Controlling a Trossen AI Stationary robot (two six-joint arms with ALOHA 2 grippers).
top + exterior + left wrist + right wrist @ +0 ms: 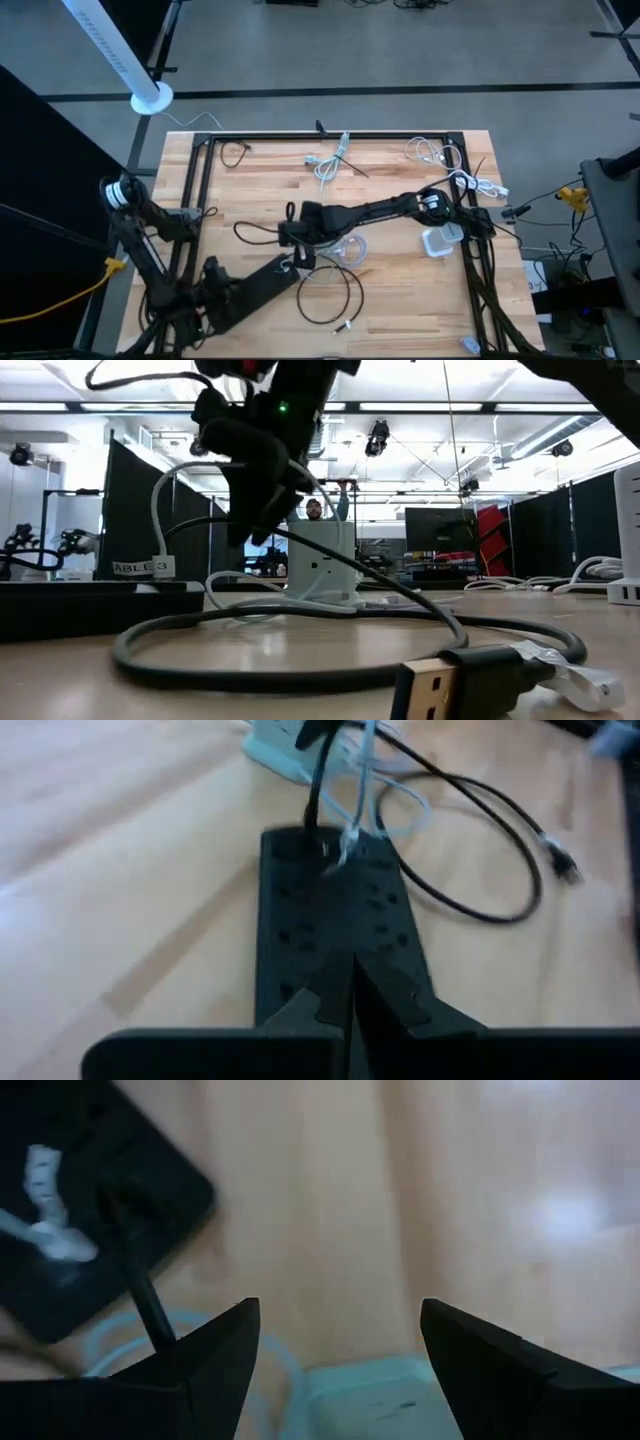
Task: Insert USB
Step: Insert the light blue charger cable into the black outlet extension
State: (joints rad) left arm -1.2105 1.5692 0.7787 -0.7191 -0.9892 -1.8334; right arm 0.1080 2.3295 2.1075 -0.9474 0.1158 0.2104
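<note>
Right gripper (340,1355) hangs over mid-table with fingers spread wide, gripping nothing. Below it, a black cable (140,1285) sits plugged into the flat black plastic power strip (335,925). Left gripper (352,1020), fingers closed, hovers over the strip's near end.

we see two matte black jointed arms, the right arm (375,210) with a white-ringed joint; blunt black wedge fingers (215,1355); a green light glows low.
</note>
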